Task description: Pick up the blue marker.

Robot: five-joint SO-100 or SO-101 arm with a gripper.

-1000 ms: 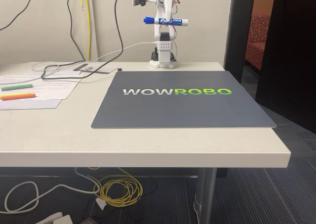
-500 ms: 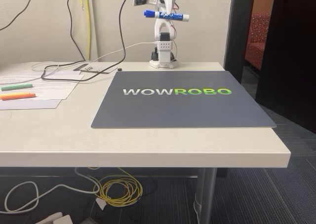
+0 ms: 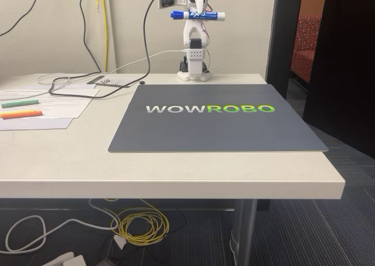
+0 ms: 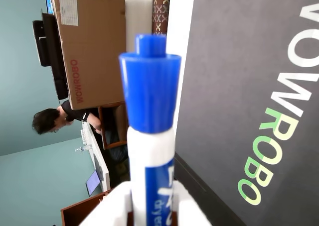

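Claw (image 3: 197, 14) grips blue marker (image 3: 197, 14) aloft.

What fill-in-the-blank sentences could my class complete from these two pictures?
1. The gripper holds a marker whose cap is ____.
2. The dark mat reads ____.
3. On the papers lie a green and an ____ highlighter.
4. The marker hangs ____ the table, not on it.

Missing words: blue; WOWROBO; orange; above
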